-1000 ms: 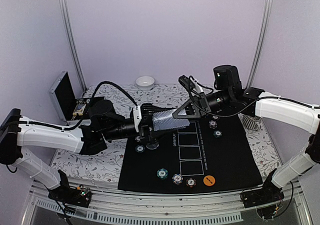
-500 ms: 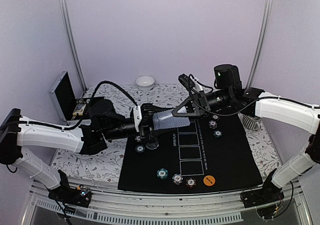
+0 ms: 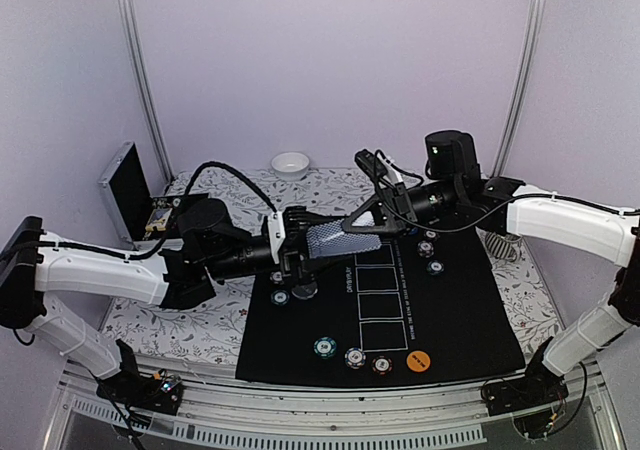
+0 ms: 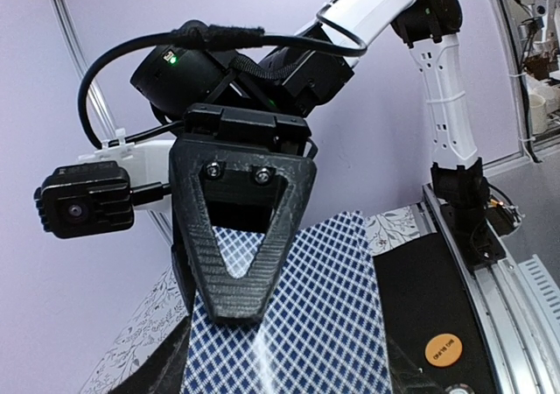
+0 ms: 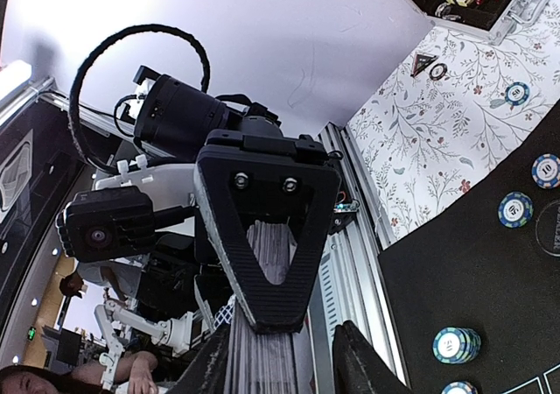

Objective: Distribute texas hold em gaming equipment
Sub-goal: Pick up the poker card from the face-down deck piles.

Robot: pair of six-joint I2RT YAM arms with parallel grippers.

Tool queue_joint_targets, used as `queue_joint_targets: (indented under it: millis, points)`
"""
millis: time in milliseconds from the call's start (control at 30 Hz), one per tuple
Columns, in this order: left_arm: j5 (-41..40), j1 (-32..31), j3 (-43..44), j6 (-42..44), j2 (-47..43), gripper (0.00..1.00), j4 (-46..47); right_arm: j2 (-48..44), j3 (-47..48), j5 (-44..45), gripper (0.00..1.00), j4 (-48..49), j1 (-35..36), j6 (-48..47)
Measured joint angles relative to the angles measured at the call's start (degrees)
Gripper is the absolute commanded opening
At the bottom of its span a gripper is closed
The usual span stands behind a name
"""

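Playing cards (image 3: 328,240) — the whole deck — hang over the far left part of the black mat (image 3: 450,310), clamped in the left gripper (image 3: 306,242); the right gripper (image 3: 361,222) straddles the deck's free end, jaws parted, gripping nothing; we judge a card is being drawn for dealing, so next those jaws must pinch one card and slide it off; since a second ago the right arm has edged leftward.
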Motion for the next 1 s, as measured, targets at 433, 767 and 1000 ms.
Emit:
queue_joint_targets:
  millis: [433,767,1000]
  points:
    - [-0.7,0.0,0.6,-1.9,0.5,0.73,0.2,0.7,-0.3,-0.9,0.04,3.5,0.2,0.2]
    - [1.8,-0.3,0.4,1.1,0.3,0.96,-1.7,0.7,-0.3,-0.8,0.03,4.7,0.6,2.5]
    - [1.9,-0.3,0.4,0.9,0.2,0.84,-1.5,0.7,-0.3,-0.6,0.03,4.7,0.6,2.8]
